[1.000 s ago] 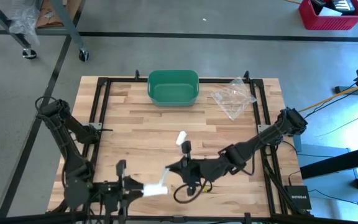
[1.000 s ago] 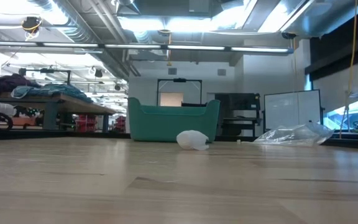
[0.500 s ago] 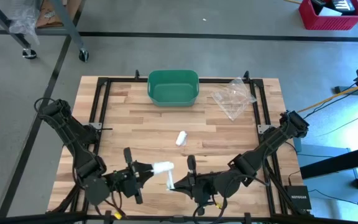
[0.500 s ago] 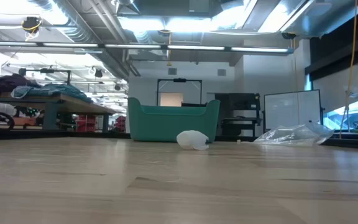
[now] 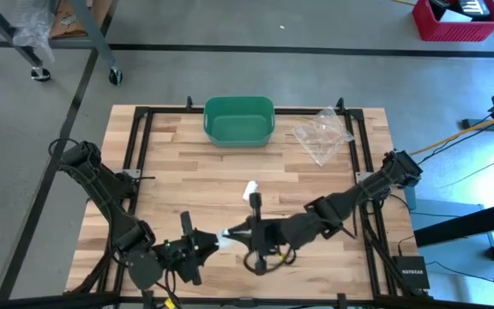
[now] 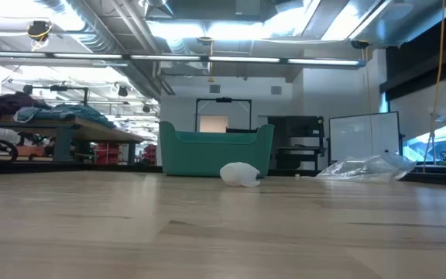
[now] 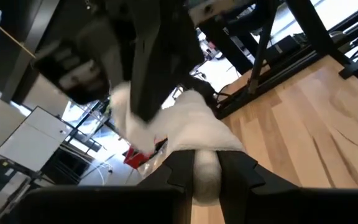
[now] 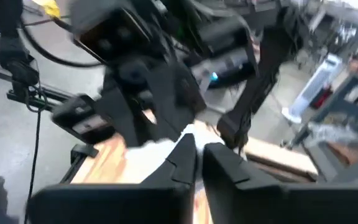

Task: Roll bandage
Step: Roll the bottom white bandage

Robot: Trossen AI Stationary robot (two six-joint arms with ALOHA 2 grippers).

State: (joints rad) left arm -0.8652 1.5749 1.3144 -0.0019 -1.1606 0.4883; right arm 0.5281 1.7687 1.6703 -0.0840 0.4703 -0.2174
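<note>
Near the table's front edge my two grippers meet tip to tip above the wood. My left gripper (image 5: 207, 244) (image 7: 205, 169) is shut on a white bandage roll (image 5: 223, 236) (image 7: 199, 127). My right gripper (image 5: 237, 233) (image 8: 197, 152) faces it from the right, shut on the bandage's loose end. A second white roll (image 5: 250, 190) (image 6: 240, 173) lies on its side on the table's middle, untouched. Neither gripper shows in the low view. My left gripper pinches the roll's near end (image 7: 206, 177) between its two fingers. The fingers come about level from the table's left. The roll sticks out past the fingertips, lifted clear of the table. My right gripper pinches the bandage's loose end (image 8: 165, 147) at its fingertips, coming about level from the table's right. Its own fingers hide the exact place of contact. Only a short piece of bandage spans between the two grippers, clear of the table.
A green bin (image 5: 239, 120) (image 6: 216, 151) stands at the table's far edge, with a crumpled clear plastic bag (image 5: 322, 133) (image 6: 366, 167) to its right. A black frame (image 5: 140, 150) runs around the tabletop. Bare wood lies between the far objects and the grippers.
My right gripper swung toward the near edge around the roll, then back toward the far side and up. My left gripper went toward the table's right and rolled. The loose strip between the two grippers has grown much shorter.
</note>
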